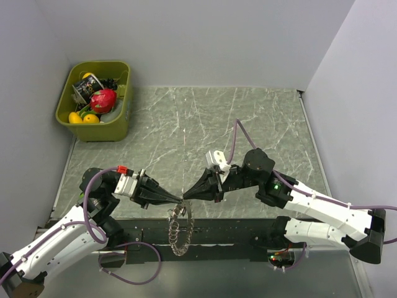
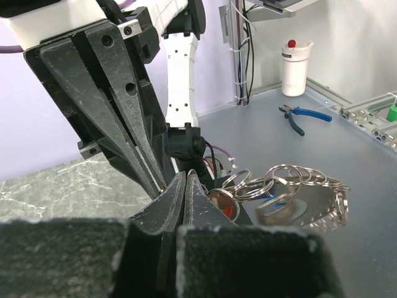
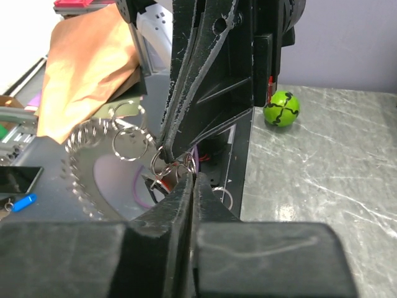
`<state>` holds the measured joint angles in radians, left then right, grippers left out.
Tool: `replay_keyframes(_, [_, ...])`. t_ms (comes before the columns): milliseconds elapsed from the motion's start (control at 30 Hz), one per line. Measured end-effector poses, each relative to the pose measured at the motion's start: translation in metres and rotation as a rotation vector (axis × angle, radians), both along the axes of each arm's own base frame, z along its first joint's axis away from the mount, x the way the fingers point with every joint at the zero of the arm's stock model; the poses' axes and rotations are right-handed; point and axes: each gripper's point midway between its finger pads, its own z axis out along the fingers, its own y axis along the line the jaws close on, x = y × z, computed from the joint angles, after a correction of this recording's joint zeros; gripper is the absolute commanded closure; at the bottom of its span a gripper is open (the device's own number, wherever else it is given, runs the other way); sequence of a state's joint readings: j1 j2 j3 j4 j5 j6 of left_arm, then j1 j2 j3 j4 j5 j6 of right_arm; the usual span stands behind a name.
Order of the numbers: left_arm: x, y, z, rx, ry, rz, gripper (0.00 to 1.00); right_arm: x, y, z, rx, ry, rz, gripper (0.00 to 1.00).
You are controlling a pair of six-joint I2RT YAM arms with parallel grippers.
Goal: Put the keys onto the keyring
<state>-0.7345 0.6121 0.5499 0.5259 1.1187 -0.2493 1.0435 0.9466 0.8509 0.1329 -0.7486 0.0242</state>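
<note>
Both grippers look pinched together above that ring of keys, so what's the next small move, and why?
Probably keep the left gripper steady and nudge the right gripper slightly sideways, working the red-headed key along the ring. Both are shut tip to tip, the keyring dangles from where they meet, and that key sits right at the tips; what the right one pinches is unclear.
</note>
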Motion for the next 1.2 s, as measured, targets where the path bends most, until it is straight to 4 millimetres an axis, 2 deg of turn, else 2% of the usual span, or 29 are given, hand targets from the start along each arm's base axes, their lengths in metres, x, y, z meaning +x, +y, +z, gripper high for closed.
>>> replay_keyframes(633, [0.013, 0.004, -0.002, 0.008, -0.026, 0.134, 0.99, 0.013, -0.012, 0.007, 0.004, 0.0, -0.13, 1.0])
replay_keyframes(867, [0.025, 0.008, -0.011, 0.037, -0.035, 0.224, 0.98, 0.018, -0.016, 0.007, -0.003, 0.004, -0.176, 1.0])
replay_keyframes(967, [0.027, 0.008, -0.015, 0.053, -0.034, 0.239, 0.89, 0.019, -0.016, 0.006, -0.007, 0.006, -0.186, 1.0])
replay_keyframes(1067, [0.026, 0.01, -0.022, 0.076, -0.023, 0.242, 0.74, 0.022, -0.017, 0.009, 0.003, 0.002, -0.205, 1.0])
replay_keyframes(1100, [0.025, 0.01, -0.024, 0.084, -0.019, 0.241, 0.61, 0.023, -0.018, 0.01, 0.008, -0.001, -0.213, 1.0])
replay_keyframes(1200, [0.023, 0.012, -0.028, 0.097, -0.021, 0.243, 0.48, 0.026, -0.02, 0.014, 0.021, -0.009, -0.233, 1.0])
